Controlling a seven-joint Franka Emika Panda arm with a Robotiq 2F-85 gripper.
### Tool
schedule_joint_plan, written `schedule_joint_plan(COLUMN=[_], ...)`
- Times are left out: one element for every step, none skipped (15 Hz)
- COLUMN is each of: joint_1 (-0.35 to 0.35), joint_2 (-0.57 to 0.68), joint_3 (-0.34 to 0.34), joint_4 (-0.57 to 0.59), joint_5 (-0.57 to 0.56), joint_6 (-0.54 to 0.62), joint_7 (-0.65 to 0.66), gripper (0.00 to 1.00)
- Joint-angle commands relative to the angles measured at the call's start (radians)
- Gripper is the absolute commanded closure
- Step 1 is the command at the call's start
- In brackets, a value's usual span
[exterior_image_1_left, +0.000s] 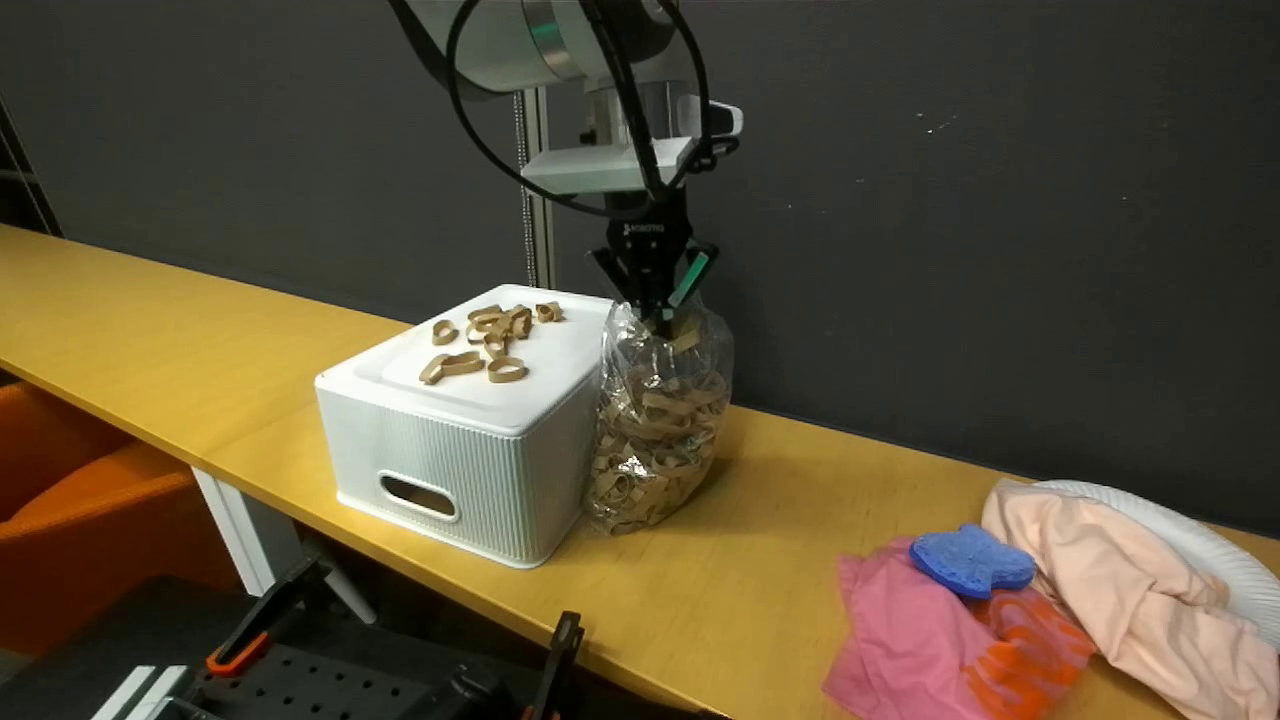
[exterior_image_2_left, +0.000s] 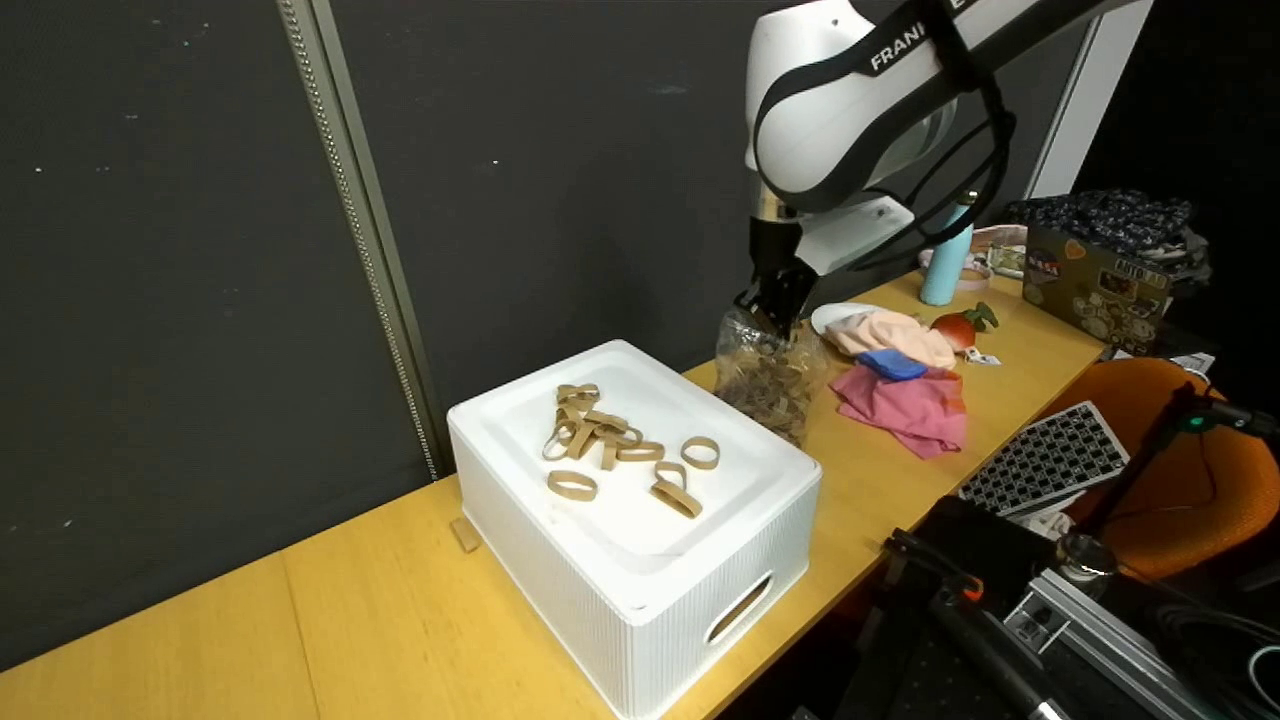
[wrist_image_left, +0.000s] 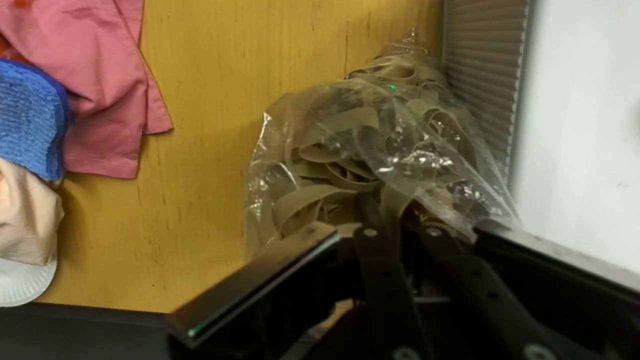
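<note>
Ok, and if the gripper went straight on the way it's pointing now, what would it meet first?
Most likely the tan bands heaped inside the clear bag: the gripper points down into the bag's upper part. It may already touch some of them; depth there is hard to judge.

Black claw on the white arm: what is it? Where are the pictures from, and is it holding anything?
It's the gripper of a robot arm, working like a hand. Two pictures come from cameras outside the robot; the close-up comes from its wrist. On the table sits a white box with tan bands on top. Beside it is a clear bag of more bands. Farther along lie pink cloth, peach cloth, a fuzzy blue thing and a white plate. The gripper's tips are in the bag's mouth, by the bands; I can't tell whether they pinch one.
</note>
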Motion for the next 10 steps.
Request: schedule_joint_plan(joint_1=[0.001, 0.002, 0.003, 0.006, 0.008, 0.011, 0.017, 0.024, 0.037, 0.049], joint_2=[-0.006, -0.013, -0.019, -0.029, -0.042, -0.055, -0.076, -0.095, -0.122, -0.144], joint_3=[0.000, -0.001, -0.001, 0.000, 0.001, 0.003, 0.008, 0.013, 0.022, 0.035], joint_4=[0.003, -0.002, -0.005, -0.008, -0.014, -0.020, -0.027, -0.031, -0.035, -0.038], joint_5=[0.000, -0.005, -0.007, -0.010, -0.014, -0.014, -0.013, -0.012, -0.009, -0.005], joint_6=[0.018, 0.022, 0.023, 0.018, 0.014, 0.009, 0.006, 0.002, -0.011, -0.014], joint_7=[-0.005, -0.005, -0.004, -0.002, 0.000, 0.003, 0.004, 0.007, 0.011, 0.012], gripper=[0.56, 0.50, 0.42, 0.35, 0.27, 0.20, 0.14, 0.05, 0.01, 0.00])
